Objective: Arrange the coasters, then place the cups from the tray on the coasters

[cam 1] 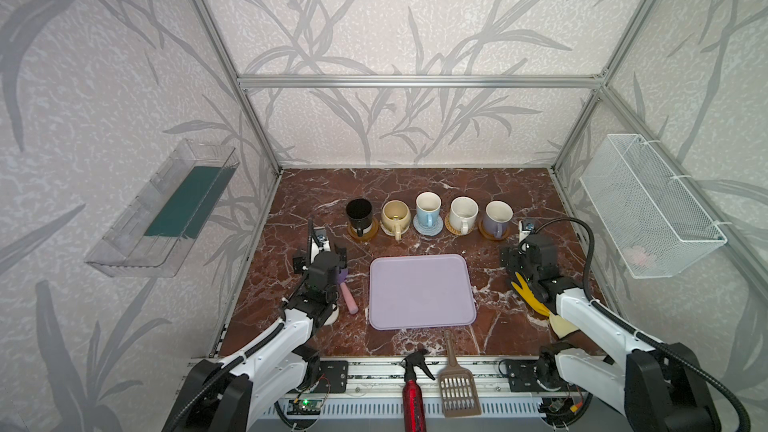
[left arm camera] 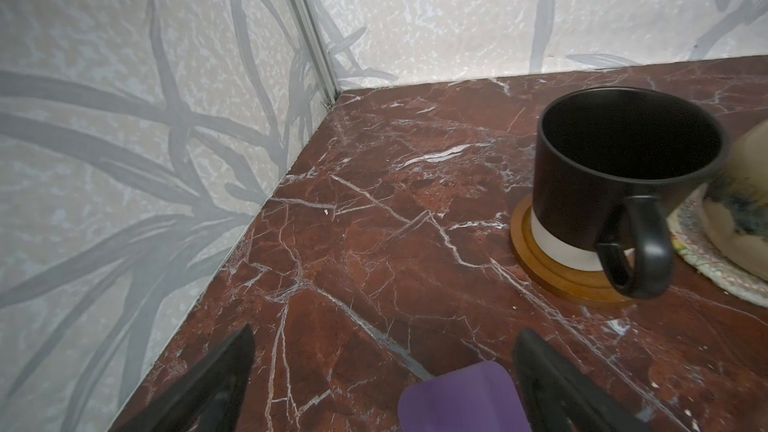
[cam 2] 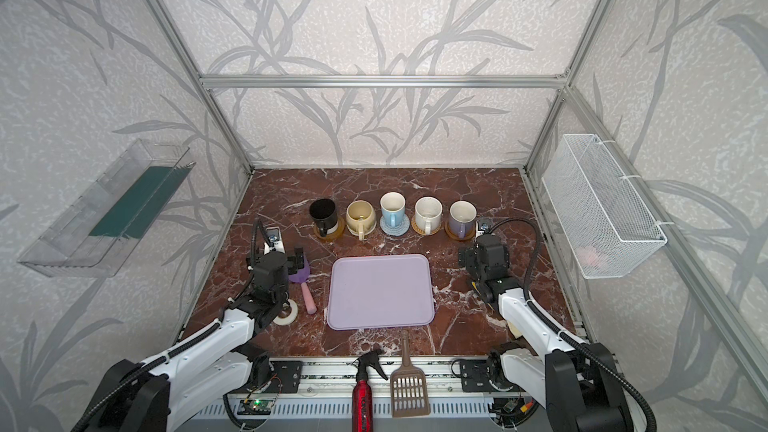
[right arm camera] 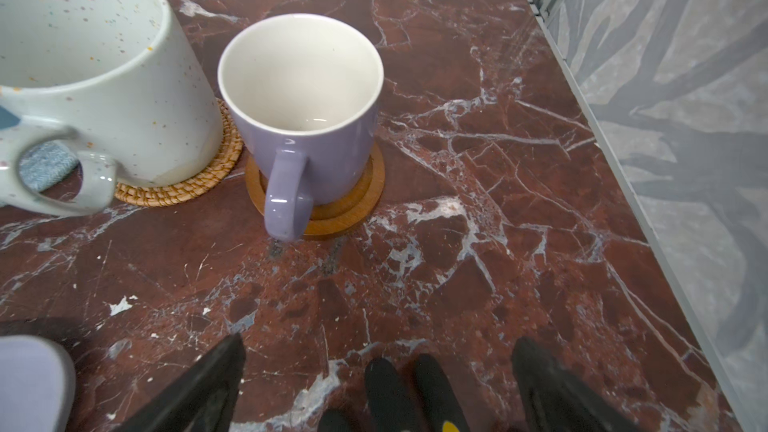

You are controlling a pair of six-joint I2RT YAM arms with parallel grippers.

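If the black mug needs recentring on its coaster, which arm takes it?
Left. The left gripper is open, empty and nearest the black mug, whose handle faces it. The right gripper stands by the lavender mug at the row's other end.

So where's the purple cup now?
In both top views the lavender cup stands at the right end of the row, on a brown wooden coaster, beside the white cup.

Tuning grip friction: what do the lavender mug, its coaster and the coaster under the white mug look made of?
Lavender mug: probably glazed ceramic; glossy highlights on the handle. Wooden coaster under it: smooth brown wood with a stepped rim, perhaps lacquered. Rattan coaster under the white mug: coiled tan plant fibre, matte; the wound coils show.
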